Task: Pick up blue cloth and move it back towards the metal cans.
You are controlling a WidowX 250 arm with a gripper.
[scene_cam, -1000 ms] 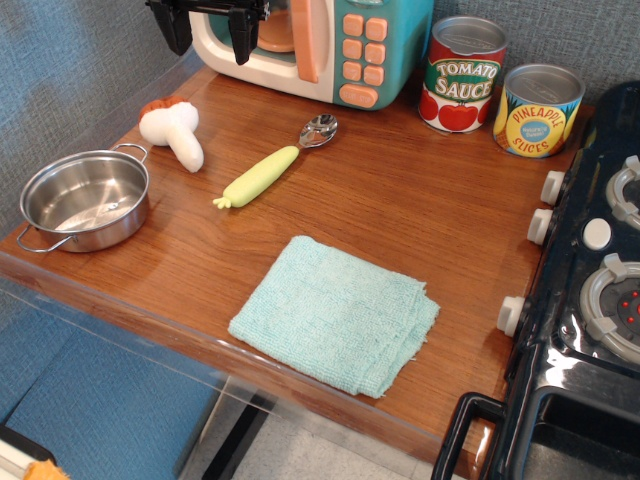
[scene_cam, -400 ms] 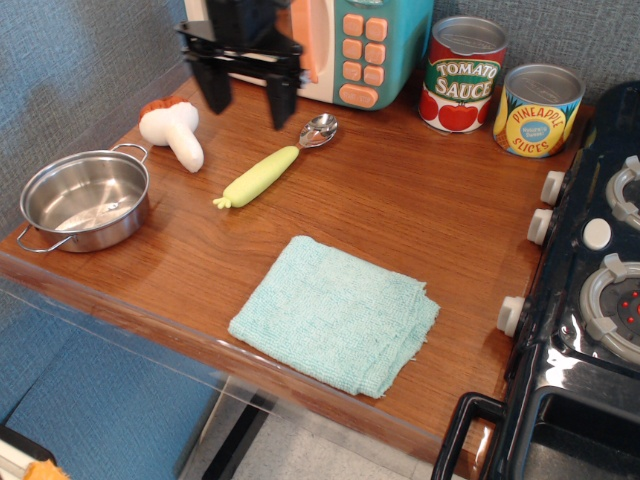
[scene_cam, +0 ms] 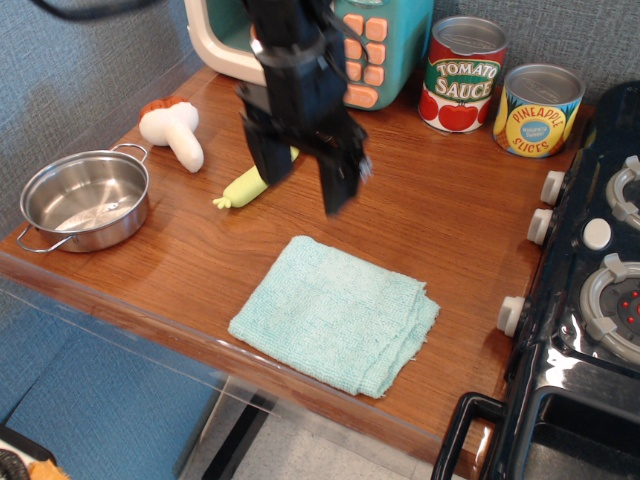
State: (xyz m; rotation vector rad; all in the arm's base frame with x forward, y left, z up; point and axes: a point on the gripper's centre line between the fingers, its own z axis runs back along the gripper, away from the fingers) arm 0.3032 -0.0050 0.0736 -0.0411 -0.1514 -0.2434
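We see the black two-fingered gripper (scene_cam: 300,180) much nearer to us than before. A second ago it hung at the far left corner of the brown wooden counter (scene_cam: 440,215), in front of the teal and cream toy microwave (scene_cam: 375,45); shortly after, it stood lower, just behind the spoon. Now it hovers over the middle of the counter, its fingers spread apart as before, beyond the far edge of the pale aqua-blue folded terry cloth (scene_cam: 335,312). It now hides most of the yellow-green-handled metal spoon (scene_cam: 240,190).
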